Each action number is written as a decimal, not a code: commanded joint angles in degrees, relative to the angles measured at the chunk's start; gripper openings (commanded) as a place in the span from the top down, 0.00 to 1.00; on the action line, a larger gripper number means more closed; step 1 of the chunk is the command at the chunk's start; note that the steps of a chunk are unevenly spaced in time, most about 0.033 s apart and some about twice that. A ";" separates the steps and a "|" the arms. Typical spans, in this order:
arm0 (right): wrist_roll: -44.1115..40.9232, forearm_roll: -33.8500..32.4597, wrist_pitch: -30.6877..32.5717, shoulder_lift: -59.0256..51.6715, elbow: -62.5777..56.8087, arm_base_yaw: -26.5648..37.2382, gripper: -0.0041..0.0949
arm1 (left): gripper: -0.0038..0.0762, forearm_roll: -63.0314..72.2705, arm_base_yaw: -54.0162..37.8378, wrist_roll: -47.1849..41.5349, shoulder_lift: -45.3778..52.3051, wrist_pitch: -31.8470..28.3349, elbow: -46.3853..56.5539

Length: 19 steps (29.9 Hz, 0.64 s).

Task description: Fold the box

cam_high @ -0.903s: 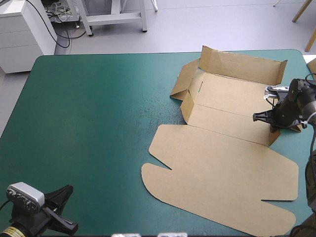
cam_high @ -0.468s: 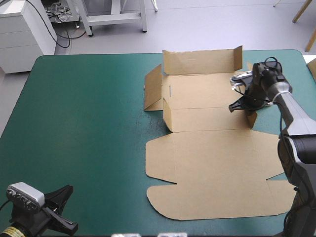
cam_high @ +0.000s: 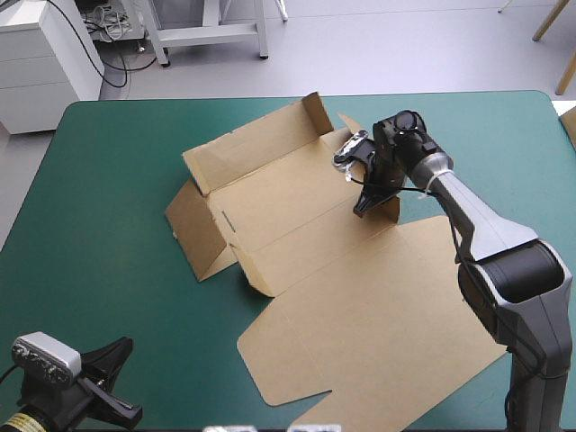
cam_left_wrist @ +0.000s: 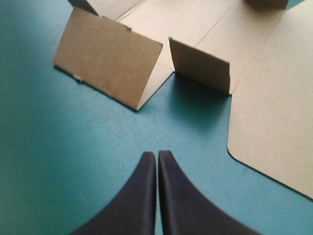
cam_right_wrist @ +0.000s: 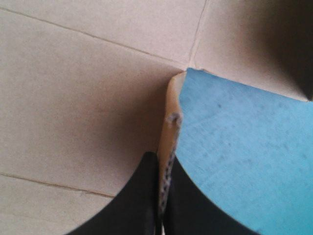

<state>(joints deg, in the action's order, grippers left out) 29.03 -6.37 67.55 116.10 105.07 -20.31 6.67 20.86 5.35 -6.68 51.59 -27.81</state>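
Note:
The brown box (cam_high: 360, 315) lies as a cut sheet across the middle and right of the table, turned at an angle. Its far wall and left side flaps stand raised and its large lid lies flat toward the near edge. My right gripper (cam_high: 369, 200) is shut on a short raised flap at the tray's right side. The right wrist view shows the board edge (cam_right_wrist: 168, 120) pinched between the black fingers of that gripper (cam_right_wrist: 164, 161). My left gripper (cam_high: 121, 349) sits at the near left corner, shut (cam_left_wrist: 157, 155) and holding nothing, with the box's raised flaps (cam_left_wrist: 110, 61) ahead of it.
Teal-green cover (cam_high: 108, 198) stretches from the box to the table's left edge and down to the left gripper. The lid's corner reaches close to the near edge of the table.
My right gripper has dragged the box leftward across the table and swung it counterclockwise, still holding the same flap. The left arm has stayed still.

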 commanded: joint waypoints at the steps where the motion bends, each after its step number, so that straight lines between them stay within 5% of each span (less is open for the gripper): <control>1: 6.26 -1.12 -0.49 -3.10 2.38 -3.50 0.98 | 0.96 0.40 0.35 -0.16 -0.99 -4.19 -1.16; 11: 20.61 -1.10 -0.87 -3.10 2.49 -11.90 0.98 | 0.96 0.40 0.35 -0.16 -0.99 -4.19 -1.16; 19: 25.95 -1.10 -8.39 -2.50 2.49 -17.67 0.98 | 0.96 0.40 0.35 -0.16 -0.99 -4.19 -1.16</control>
<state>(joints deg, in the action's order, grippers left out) 52.48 -6.84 62.95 116.50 105.61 -36.69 6.45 20.86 5.35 -6.68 51.59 -27.81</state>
